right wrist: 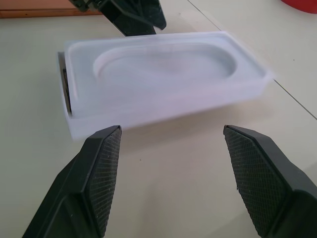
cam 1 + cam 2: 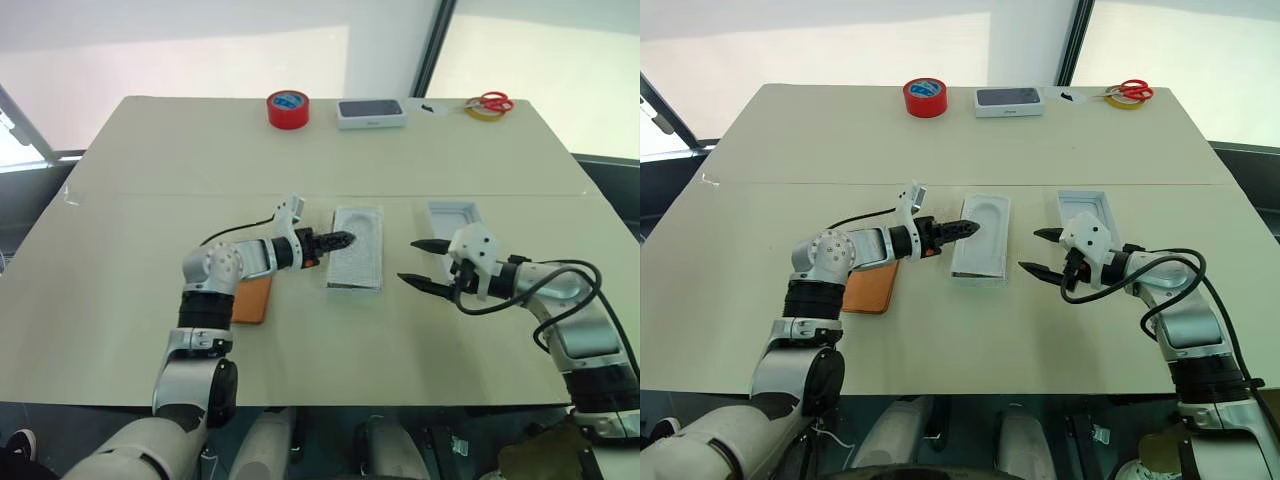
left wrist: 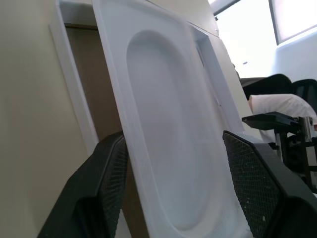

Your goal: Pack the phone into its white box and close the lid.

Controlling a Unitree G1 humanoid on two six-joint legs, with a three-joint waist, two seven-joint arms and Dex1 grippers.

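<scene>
I've got the phone (image 2: 252,300) flat on the table (image 2: 130,200) under my left forearm. My left gripper (image 2: 342,240), fingers spread, sits at the moulded insert (image 2: 357,248) tilted across the white box (image 3: 74,84). Right gripper (image 2: 422,264) fingers gape, grasping nothing, near the lid (image 2: 453,215).

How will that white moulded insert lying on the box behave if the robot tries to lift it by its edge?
The moulded insert looks thin and hollow, so probably light and a bit flexible. Its smooth surface may slip between the fingers. It lies askew over the white box, so a push would likely slide it off. The left pincer stands open at its edge.
</scene>
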